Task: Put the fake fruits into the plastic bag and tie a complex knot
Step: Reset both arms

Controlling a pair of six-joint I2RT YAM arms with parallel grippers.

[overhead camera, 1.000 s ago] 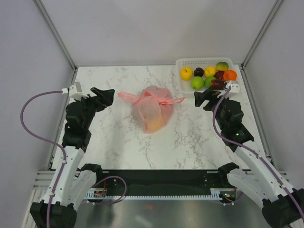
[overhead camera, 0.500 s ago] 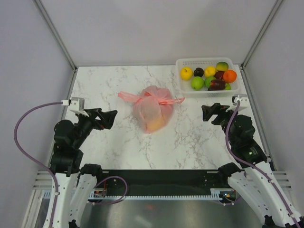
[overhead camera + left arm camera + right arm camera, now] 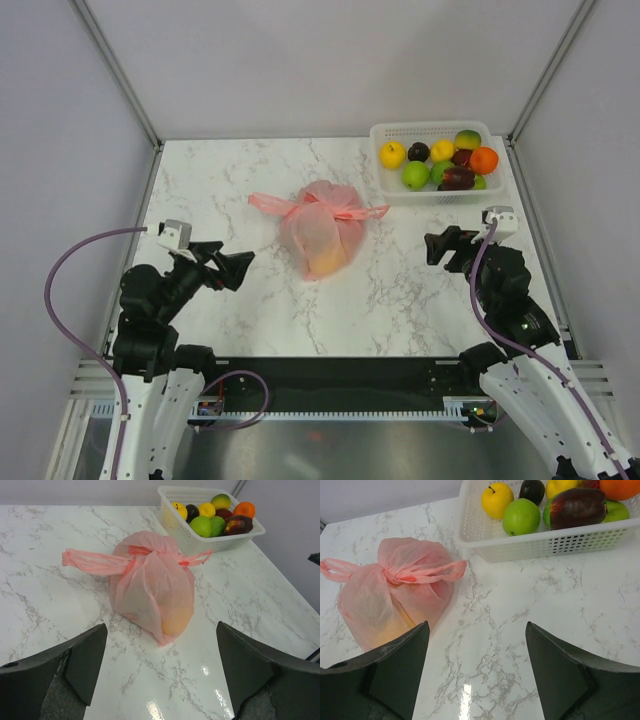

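Note:
The pink plastic bag (image 3: 320, 232) lies on the marble table's middle, tied shut, with an orange fruit showing through its lower side (image 3: 177, 617). Its knot (image 3: 312, 205) is a small bunch on top, with two tails sticking out left and right. Fake fruits (image 3: 440, 160) in yellow, green, orange, red and dark purple fill the white basket (image 3: 398, 132) at the back right. My left gripper (image 3: 240, 268) hangs open left of the bag, clear of it. On the other side my right gripper (image 3: 436, 246) is open as well, holding nothing.
The white lattice basket (image 3: 520, 542) stands at the table's back right corner, just beyond my right gripper. Grey walls and metal posts close in the table on three sides. Both arm bases and a purple cable loop sit at the near edge.
Both arms have drawn back from the bag toward the near edge, the left one lower and slightly right. The bag and its knot lie unmoved.

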